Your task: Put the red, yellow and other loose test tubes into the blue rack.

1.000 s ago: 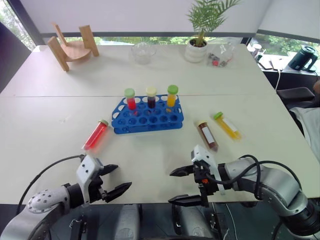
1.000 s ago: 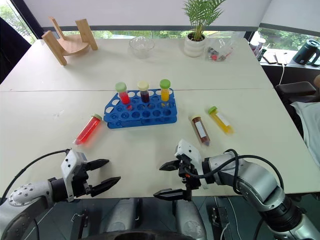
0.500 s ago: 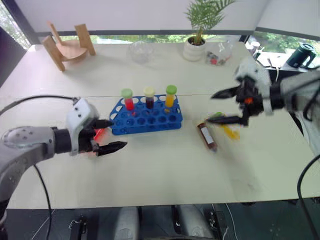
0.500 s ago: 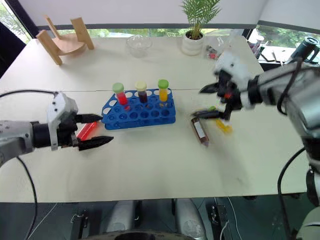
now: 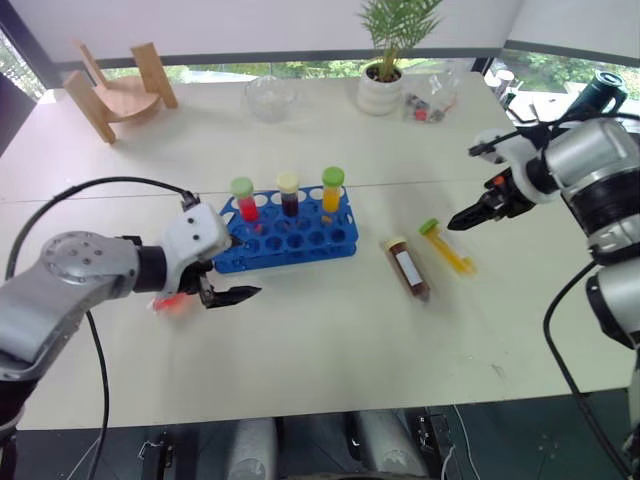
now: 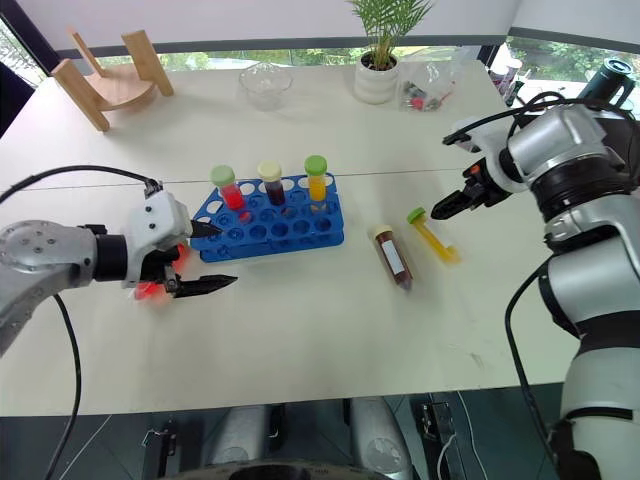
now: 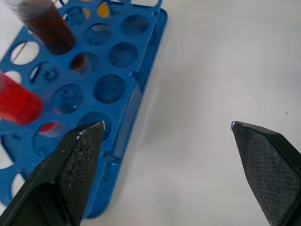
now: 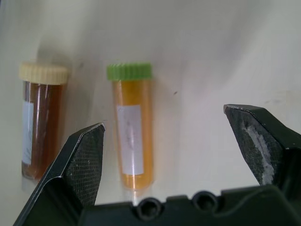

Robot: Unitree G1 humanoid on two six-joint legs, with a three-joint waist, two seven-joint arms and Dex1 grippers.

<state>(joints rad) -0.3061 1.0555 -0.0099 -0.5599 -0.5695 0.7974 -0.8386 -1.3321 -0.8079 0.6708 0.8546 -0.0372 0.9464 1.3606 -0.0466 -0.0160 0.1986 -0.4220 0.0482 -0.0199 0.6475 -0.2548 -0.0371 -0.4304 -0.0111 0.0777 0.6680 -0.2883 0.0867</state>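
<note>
- Left eye view: the blue rack (image 5: pixel 287 234) sits mid-tabletop (image 5: pixel 330 330), three capped tubes upright along its far row, every other hole free.
- Just off the rack's left end, the left gripper (image 5: pixel 228 278) hovers with jaws spread wide and nothing between them; a second ago it was low at the near edge, so it has swung up and in.
- The red tube (image 5: pixel 170 302) lies flat on the tabletop, mostly hidden behind that gripper's body; only a red glow peeks out beneath it.
- Over on the right, the right gripper (image 5: pixel 478 185) has shot across from the near edge and now hangs just past the yellow tube (image 5: pixel 447 248), jaws wide open, empty.
- The right wrist view lines it up nicely: yellow tube between the jaw tips, the brown tube (image 8: pixel 41 120) just beside it.
- My read: only the right arm is now staged for a pick, no tube lifted yet, three still loose.
- Further out: a wooden stand (image 5: pixel 115 85), a glass bowl (image 5: pixel 271 97) and a potted plant (image 5: pixel 385 60) at the far edge, well clear.
- Watch the brown tube lying close to the yellow; a wide closing could nudge it.
</note>
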